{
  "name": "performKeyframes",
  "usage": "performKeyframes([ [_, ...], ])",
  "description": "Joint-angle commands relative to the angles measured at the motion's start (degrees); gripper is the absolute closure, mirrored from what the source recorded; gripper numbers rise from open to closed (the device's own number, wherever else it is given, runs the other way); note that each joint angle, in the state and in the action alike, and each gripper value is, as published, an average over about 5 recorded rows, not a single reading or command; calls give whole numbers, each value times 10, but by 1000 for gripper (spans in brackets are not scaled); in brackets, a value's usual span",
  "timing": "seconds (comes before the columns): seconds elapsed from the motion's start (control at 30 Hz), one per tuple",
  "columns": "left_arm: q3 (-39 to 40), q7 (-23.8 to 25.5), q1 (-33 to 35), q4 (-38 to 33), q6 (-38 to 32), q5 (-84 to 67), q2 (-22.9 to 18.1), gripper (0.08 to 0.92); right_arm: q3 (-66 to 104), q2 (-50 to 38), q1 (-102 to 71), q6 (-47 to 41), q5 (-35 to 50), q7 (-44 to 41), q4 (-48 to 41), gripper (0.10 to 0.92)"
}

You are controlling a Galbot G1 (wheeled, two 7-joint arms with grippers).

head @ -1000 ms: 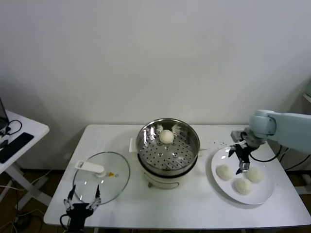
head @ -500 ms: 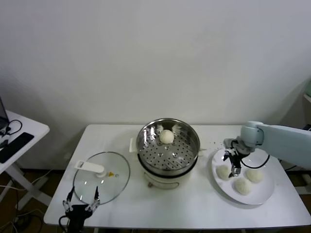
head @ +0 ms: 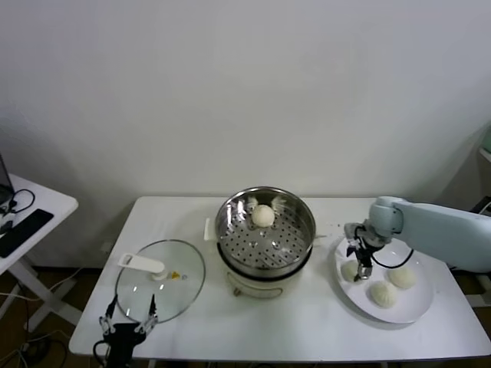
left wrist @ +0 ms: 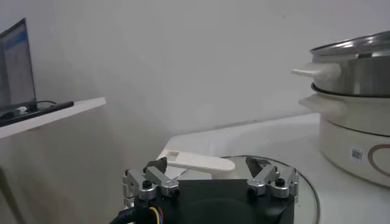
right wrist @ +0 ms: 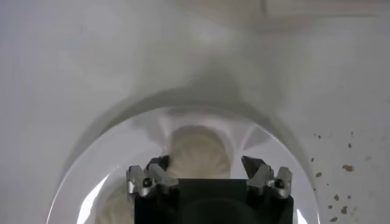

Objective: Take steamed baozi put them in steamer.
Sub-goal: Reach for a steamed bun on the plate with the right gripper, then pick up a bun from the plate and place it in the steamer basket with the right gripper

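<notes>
A big white table [head: 230, 322] holds everything. In the middle of it stands the steamer [head: 265, 230], a shiny round metal pot with little holes in its bottom, sitting on a cream base with side handles. One steamed bun [head: 263, 215] lies inside it, near the far wall of the pot. To the left of the steamer a flat glass lid [head: 159, 280] with a white handle lies on the table, and nothing is on it. To the right of the steamer sits a round white plate [head: 406, 310]. Three more buns are on this plate: one on the side closest to the steamer [head: 350, 270], one toward the front [head: 382, 294], and one toward the right [head: 401, 277]. The right gripper [head: 361, 259] is down over the plate, right at the bun closest to the steamer. In the right wrist view that bun [right wrist: 198, 152] sits between the two fingers [right wrist: 149, 178], which stand on either side of it, partly open, and I cannot tell if they touch it. The left gripper [head: 130, 323] hangs low at the front edge of the table, just by the glass lid, with its fingers spread apart and holding nothing. A small side table [head: 38, 215] stands far off to the left.
</notes>
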Motion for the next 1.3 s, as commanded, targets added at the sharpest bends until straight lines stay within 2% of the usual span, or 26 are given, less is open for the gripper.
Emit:
performKeyframes([
  [0.03, -2, -1, 0, -1, 0, 0, 1, 177, 7, 3, 1, -1, -13, -7, -4, 297],
  [0.47, 1, -3, 6, -5, 0, 2, 1, 177, -76, -11, 125, 12, 19, -43, 48, 398],
  [0.73, 3, -3, 7, -10, 1, 2, 2, 177, -167, -2, 282, 29, 63, -81, 107, 406],
  [1.1, 4, -1, 13, -22, 4, 3, 8, 177, -261, 89, 530, 47, 189, -124, 196, 406],
  [1.3, 5, -1, 15, -26, 3, 5, 9, 177, -237, 148, 569, 37, 258, -127, 222, 406],
])
